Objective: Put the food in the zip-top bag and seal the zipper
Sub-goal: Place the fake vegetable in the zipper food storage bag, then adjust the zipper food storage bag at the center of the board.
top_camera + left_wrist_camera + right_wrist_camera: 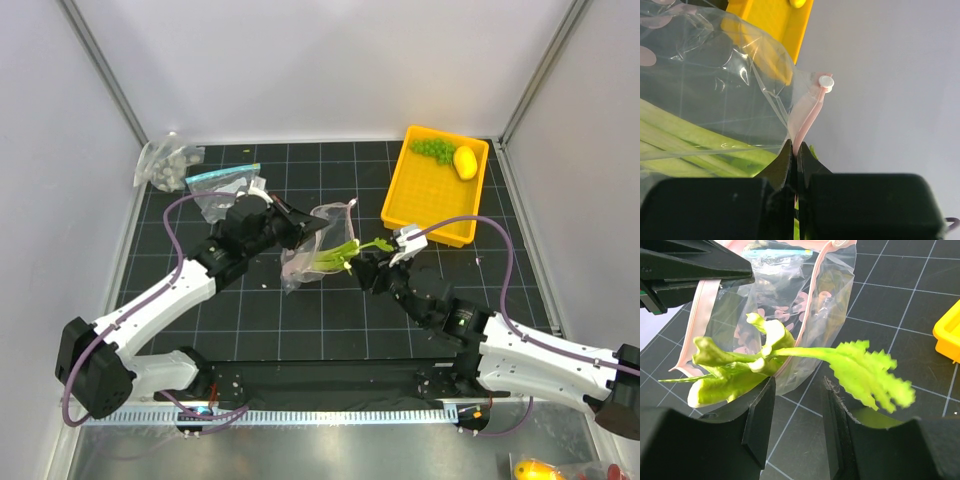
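Note:
The dotted zip-top bag [312, 238] is held up at mid-table with its mouth open toward the right. My left gripper [292, 226] is shut on its pink zipper strip [809, 122], the fingers pinching it in the left wrist view [796, 150]. The celery [345, 250] lies partly inside the bag, its green leafy end [870, 375] sticking out of the mouth. My right gripper [366, 270] is open and empty, and the celery [765, 352] lies just past its fingertips [797, 390]. The grapes [433, 150] and the lemon [465, 161] sit in the yellow tray [428, 215].
A clear bag with a light-blue zipper [224, 184] lies at the back left. A small bunched dotted bag [168, 166] sits in the far left corner. The yellow tray stands at the back right. White walls enclose the black gridded table.

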